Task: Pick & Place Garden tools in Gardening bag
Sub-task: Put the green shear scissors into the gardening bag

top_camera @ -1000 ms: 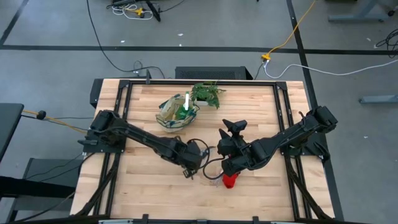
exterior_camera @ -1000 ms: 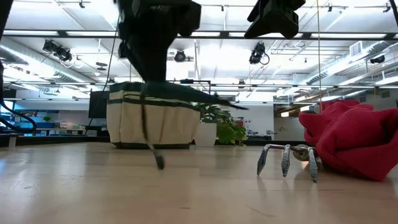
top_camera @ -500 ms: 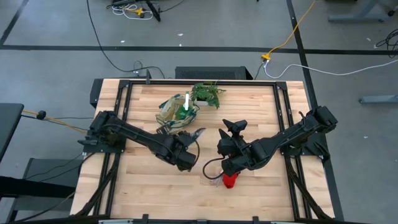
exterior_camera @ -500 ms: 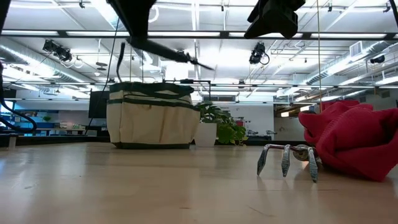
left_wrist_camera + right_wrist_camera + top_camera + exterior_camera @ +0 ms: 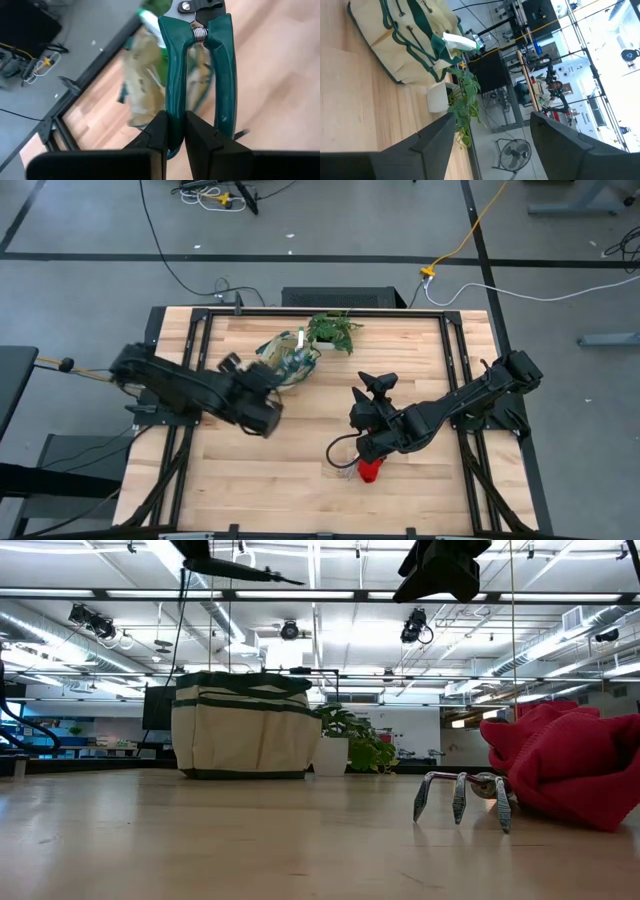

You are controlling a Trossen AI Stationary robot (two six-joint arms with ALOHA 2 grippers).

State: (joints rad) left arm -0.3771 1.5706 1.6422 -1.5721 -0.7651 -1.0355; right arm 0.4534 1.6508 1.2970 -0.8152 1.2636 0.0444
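My left gripper (image 5: 262,380) is shut on green-handled pruning shears (image 5: 200,65), high above the table beside the cream gardening bag (image 5: 283,367). The shears also show at the top of the low view (image 5: 245,570). The green spray bottle (image 5: 300,345) stands inside the bag. The red gloves (image 5: 370,470) lie on the table, and the little metal rake (image 5: 460,798) rests on its tines right beside them. My right gripper (image 5: 490,150) is open and empty, hovering above the gloves and rake. My left gripper pinches one green handle (image 5: 172,100) of the shears between its two fingers, near that handle's free end. The other handle (image 5: 225,90) stands free beside the fingers. The shears stick out forward past the fingers, about level, lifted clear of the table.
A leafy potted plant (image 5: 333,330) stands just behind and to the right of the bag. Dark frame rails (image 5: 195,340) run along the table's sides. Bare wood lies along the table's near edge (image 5: 270,490).
My left gripper has risen and gone toward the table's far left, toward the bag, carrying the shears. The shears, which were already about level close to the table, have been lifted higher. My right arm has kept still.
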